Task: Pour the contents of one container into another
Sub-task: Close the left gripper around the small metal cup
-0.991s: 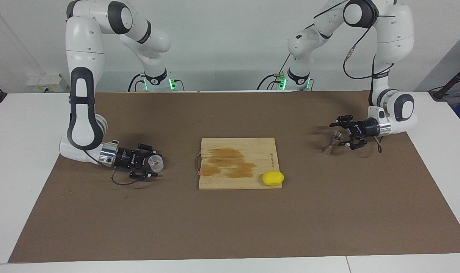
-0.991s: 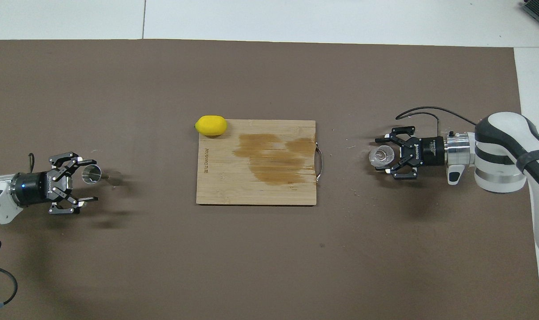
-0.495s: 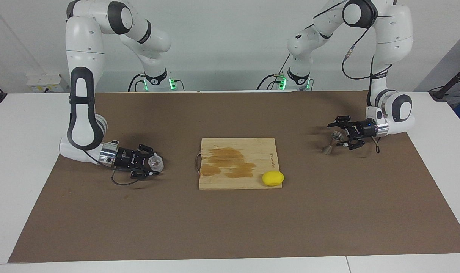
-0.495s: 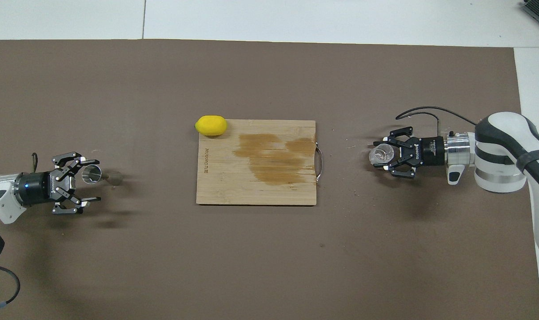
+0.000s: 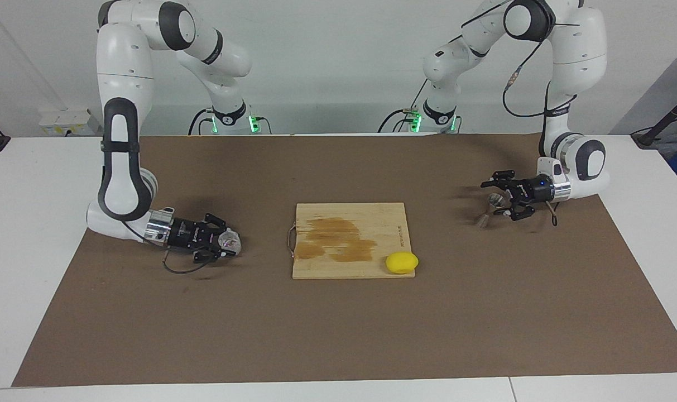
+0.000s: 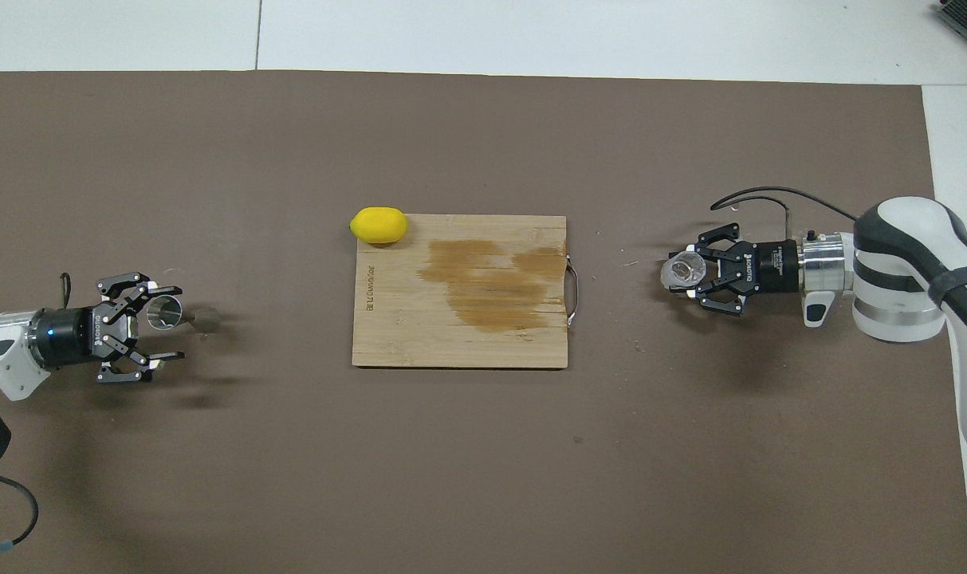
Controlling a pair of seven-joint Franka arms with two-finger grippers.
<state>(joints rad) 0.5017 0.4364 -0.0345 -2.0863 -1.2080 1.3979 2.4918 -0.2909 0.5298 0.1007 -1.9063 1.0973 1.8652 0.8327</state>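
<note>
Meanwhile, in the facing view, my right gripper (image 5: 225, 245) had narrowed around the glass cup (image 5: 230, 242) since a second ago, fingers closed on its wall, so the grasp before pouring looked made. The cup stood on the brown mat toward the right arm's end from the cutting board (image 5: 349, 240). My left gripper (image 5: 503, 196) stayed spread about the steel jigger (image 5: 488, 209), toward the left arm's end from the board.

From overhead, the cup (image 6: 683, 273) sat between my right gripper's (image 6: 694, 275) fingers; I could not tell whether it held liquid. The jigger's (image 6: 165, 312) bowl looked empty, my left gripper (image 6: 164, 324) wide open. A lemon (image 6: 379, 225) rested on the board's (image 6: 387, 335) corner.
</note>
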